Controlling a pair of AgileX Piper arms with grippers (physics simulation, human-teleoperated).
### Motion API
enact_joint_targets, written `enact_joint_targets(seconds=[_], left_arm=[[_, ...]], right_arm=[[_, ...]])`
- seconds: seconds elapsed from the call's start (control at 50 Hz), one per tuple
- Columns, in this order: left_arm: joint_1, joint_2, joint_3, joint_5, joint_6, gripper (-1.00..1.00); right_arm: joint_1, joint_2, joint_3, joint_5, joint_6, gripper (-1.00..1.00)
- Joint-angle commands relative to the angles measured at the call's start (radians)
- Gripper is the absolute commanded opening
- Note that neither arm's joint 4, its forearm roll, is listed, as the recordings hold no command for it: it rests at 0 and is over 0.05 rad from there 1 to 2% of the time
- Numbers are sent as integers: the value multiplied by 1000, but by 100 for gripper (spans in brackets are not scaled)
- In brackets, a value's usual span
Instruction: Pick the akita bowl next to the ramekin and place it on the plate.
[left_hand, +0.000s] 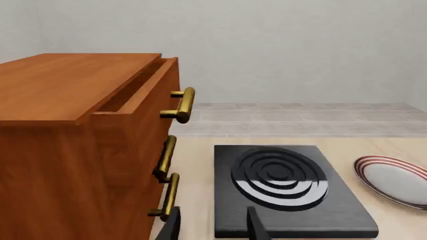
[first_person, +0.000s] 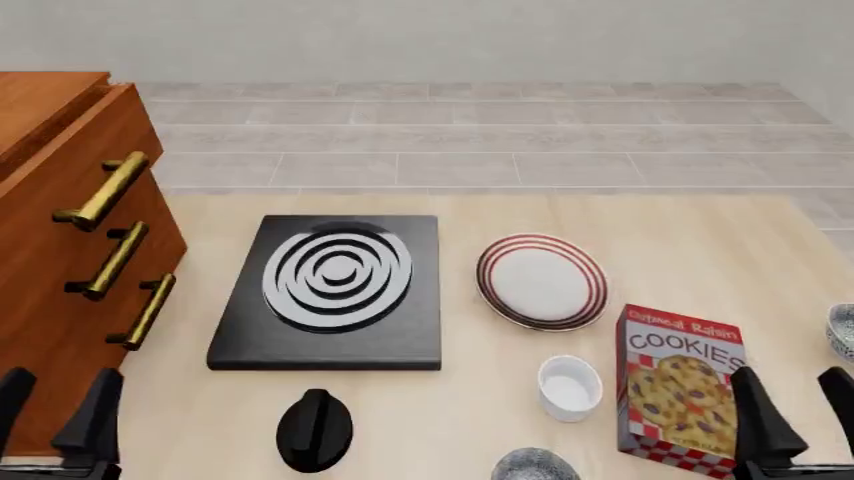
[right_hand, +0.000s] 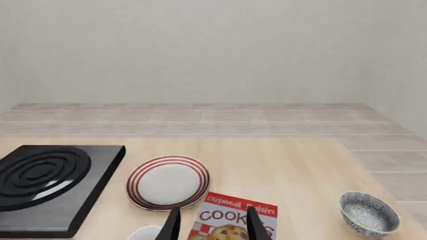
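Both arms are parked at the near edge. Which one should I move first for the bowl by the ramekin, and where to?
Probably the right gripper: move it left and lower it over the speckled bowl at the near edge, just beside the ramekin. Its fingers look open and empty, and it is nearer than the left gripper. The other bowl sits far right.

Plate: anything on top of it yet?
Nothing; the plate shows a bare white centre in all views. The akita bowl sits near the ramekin, partly cut off by the frame.

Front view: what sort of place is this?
Probably a simulated kitchen counter: a black burner with spiral rings, a red-ringed plate and a cookies box sit on a pale wooden table beside a wooden drawer cabinet.
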Motion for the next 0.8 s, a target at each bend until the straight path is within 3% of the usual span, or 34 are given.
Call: enact_joint_targets(seconds=[0.02, 0.52, 0.6, 0.8], left_arm=[[0, 0, 0, 0, 0, 100], [0, 0, 0, 0, 0, 100], [0, 0, 0, 0, 0, 100], [0, 0, 0, 0, 0, 100]], right_arm=[[1, 5, -3, -2, -2, 100], [9, 1, -39, 8, -16, 100], [50, -1, -75, 19, -94, 100], [130, -1, -200, 98, -191, 100]])
